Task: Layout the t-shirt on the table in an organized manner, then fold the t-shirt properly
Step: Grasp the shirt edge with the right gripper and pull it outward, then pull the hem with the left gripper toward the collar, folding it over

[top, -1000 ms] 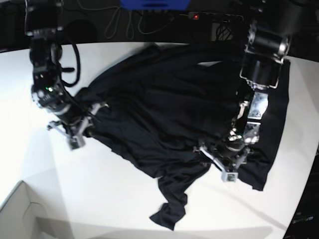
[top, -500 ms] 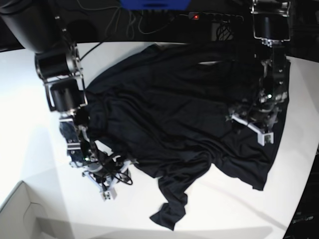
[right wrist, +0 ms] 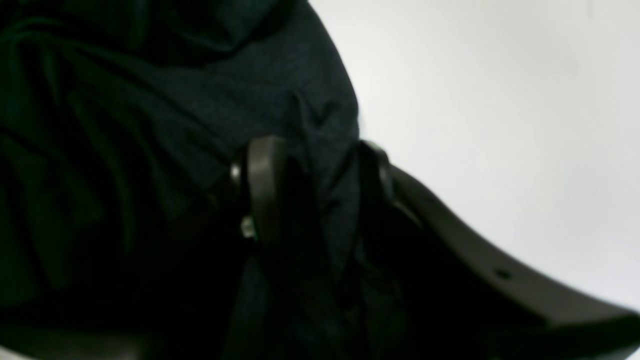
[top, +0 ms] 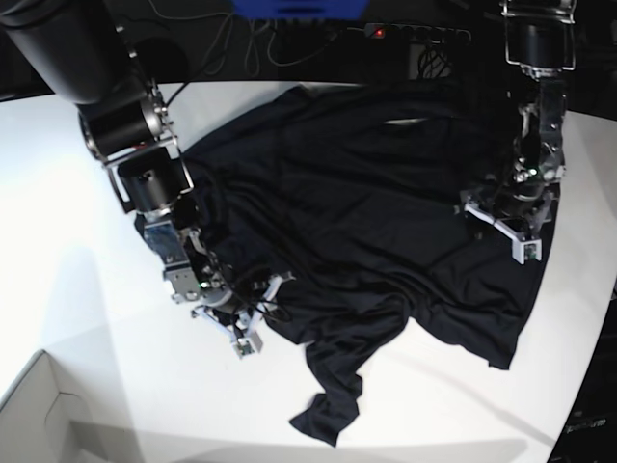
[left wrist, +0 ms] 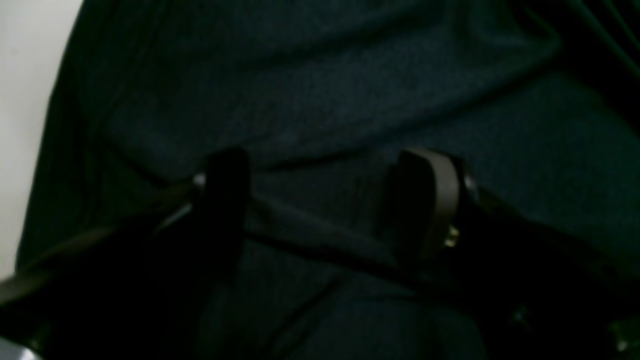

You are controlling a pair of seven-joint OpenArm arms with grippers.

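Note:
The black t-shirt (top: 347, 212) lies crumpled across the white table (top: 58, 241), one sleeve trailing toward the near edge. My right gripper (top: 255, 313) is at the shirt's near-left edge. In the right wrist view its jaws (right wrist: 320, 175) stand open, straddling a fold of the t-shirt's (right wrist: 150, 100) edge, with bare table (right wrist: 500, 100) beside it. My left gripper (top: 499, 230) sits low over the shirt's right side. In the left wrist view it (left wrist: 325, 175) is open over the wrinkled t-shirt (left wrist: 350, 75), with a ridge of cloth running between the fingers.
A pale cardboard box corner (top: 39, 415) sits at the near left. Cables and a power strip with a red light (top: 376, 32) run along the back edge. The table's curved edge (top: 588, 386) passes close to the shirt's right hem.
The right arm swung from the shirt's left edge round to its near-left edge, and its jaws widened. The left arm moved from the shirt's lower middle up to its right side.

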